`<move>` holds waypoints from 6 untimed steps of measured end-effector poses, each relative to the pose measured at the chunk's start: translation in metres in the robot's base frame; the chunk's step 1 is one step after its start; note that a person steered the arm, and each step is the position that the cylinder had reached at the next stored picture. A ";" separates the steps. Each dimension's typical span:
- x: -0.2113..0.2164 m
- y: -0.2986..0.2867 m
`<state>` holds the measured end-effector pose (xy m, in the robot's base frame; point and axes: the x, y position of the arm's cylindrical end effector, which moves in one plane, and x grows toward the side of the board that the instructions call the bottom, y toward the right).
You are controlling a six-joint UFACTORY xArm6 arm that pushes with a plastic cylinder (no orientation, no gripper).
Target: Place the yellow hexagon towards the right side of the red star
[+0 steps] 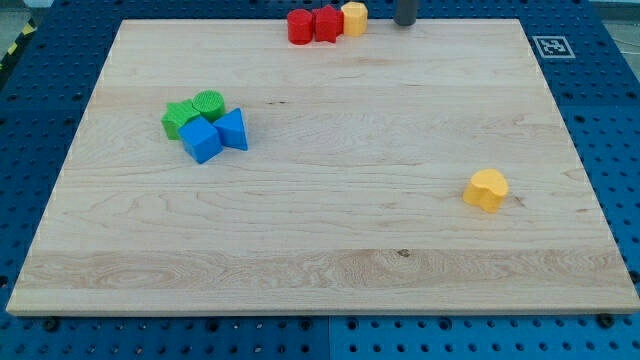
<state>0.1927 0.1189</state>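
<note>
The yellow hexagon [354,18] sits at the view's top edge of the wooden board [320,240], touching the right side of the red star [327,23]. A second red block [300,27] touches the star's left side. My tip [405,22] is at the view's top, to the right of the yellow hexagon with a clear gap between them. Only the rod's lowest part shows.
Another yellow block [486,189] lies at the view's right. A cluster at the view's left holds two green blocks [180,119] [209,102], a blue cube [202,141] and a blue triangle [234,130]. A marker tag [549,46] sits past the board's top right corner.
</note>
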 end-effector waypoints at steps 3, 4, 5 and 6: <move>0.002 -0.034; 0.003 -0.035; 0.005 -0.038; 0.005 -0.039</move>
<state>0.1982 0.0802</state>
